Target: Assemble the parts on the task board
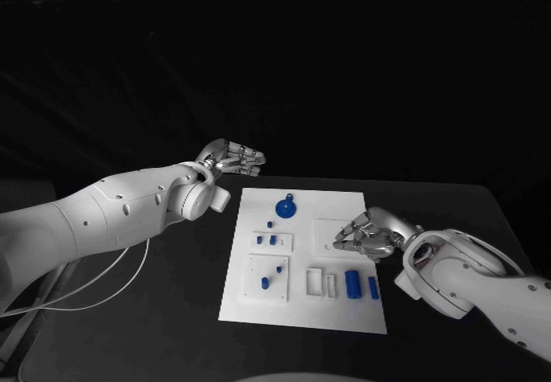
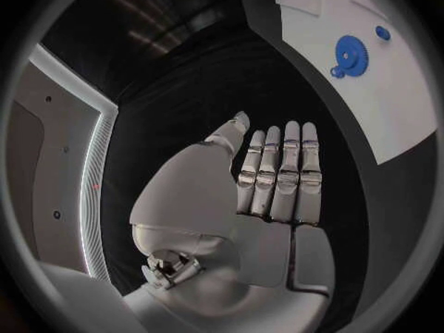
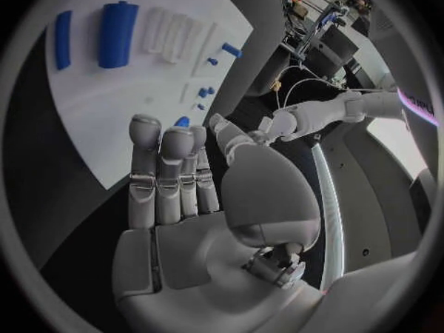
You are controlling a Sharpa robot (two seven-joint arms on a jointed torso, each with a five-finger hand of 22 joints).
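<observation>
The white task board (image 1: 301, 306) lies in the middle of the black table. On it are a round blue gear-like part (image 1: 286, 208), small blue pegs (image 1: 267, 238), a square white plate with two blue pegs, a blue cylinder (image 1: 353, 284) and a blue bar (image 1: 373, 287). My right hand (image 1: 369, 232) hovers over the board's right side, fingers curled and holding nothing (image 3: 185, 192). My left hand (image 1: 233, 159) is off the board's far left corner, above the bare table. Its fingers are straight and it holds nothing (image 2: 273, 192).
White slotted blocks (image 1: 314, 280) stand beside the blue cylinder. A white cable (image 1: 115, 274) trails over the table under my left arm. Bare table lies to the right of the board.
</observation>
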